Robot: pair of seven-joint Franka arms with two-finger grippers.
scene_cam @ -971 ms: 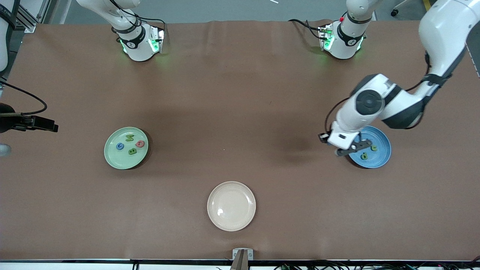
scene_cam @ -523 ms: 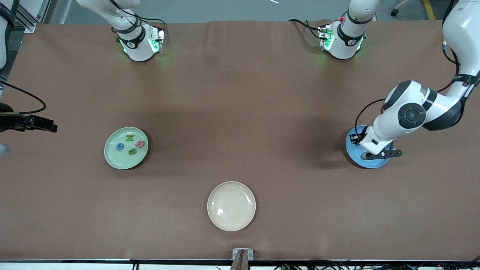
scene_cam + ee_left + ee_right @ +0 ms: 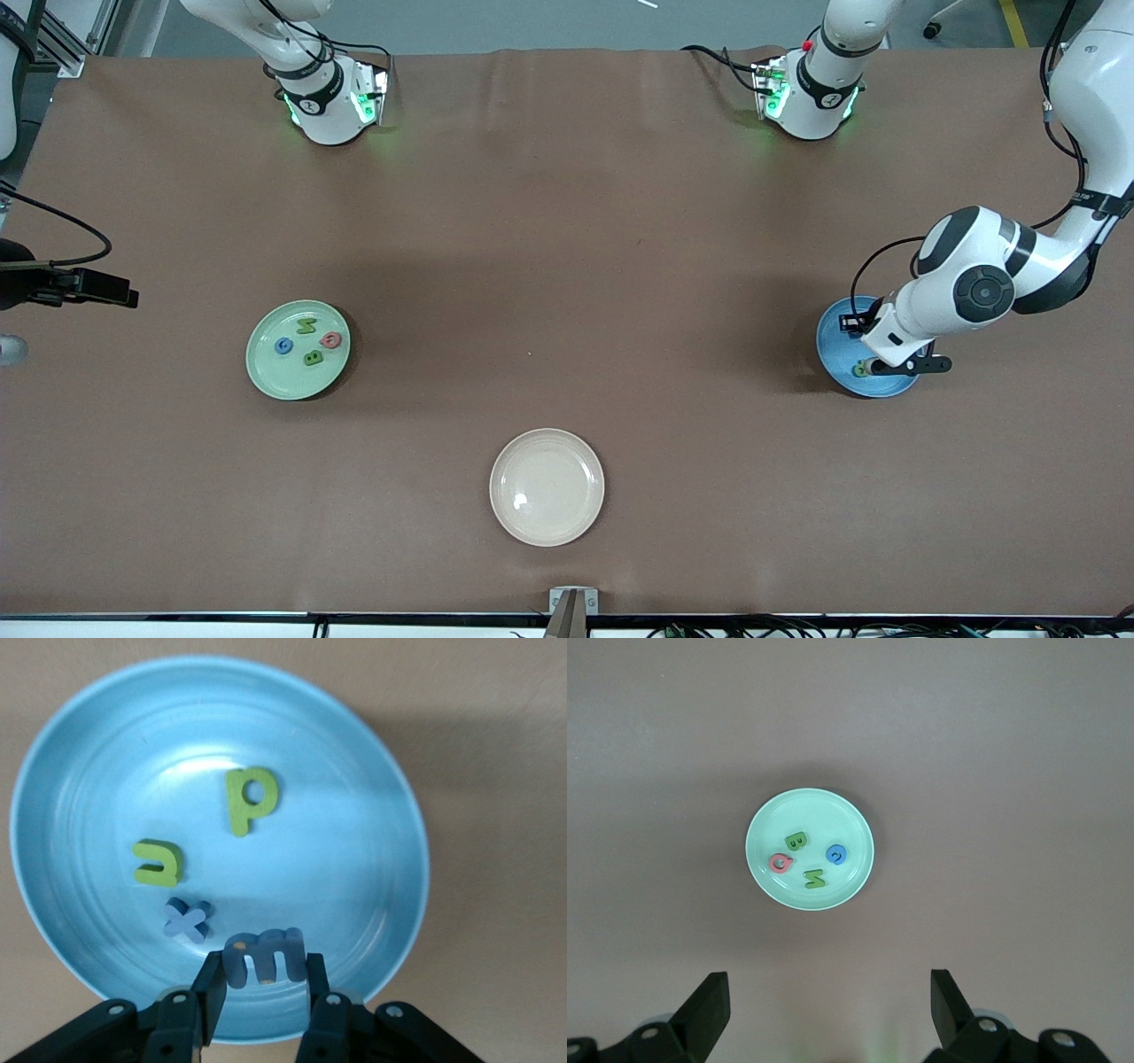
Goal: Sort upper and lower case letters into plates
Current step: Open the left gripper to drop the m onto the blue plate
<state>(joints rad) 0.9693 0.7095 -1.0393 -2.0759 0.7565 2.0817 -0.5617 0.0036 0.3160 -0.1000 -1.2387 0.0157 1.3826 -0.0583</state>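
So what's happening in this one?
Toy letters are being sorted by case. The left hand holds the blue m over the blue plate, where n, p and x already lie. Q, G, B and M lie in the green plate. The right hand waits, open, above it.

In the front view the left arm (image 3: 966, 297) covers much of the blue plate (image 3: 833, 341); we see only a green scrap of its letters. The right gripper (image 3: 830, 1014) is cut off by its wrist view's edge.
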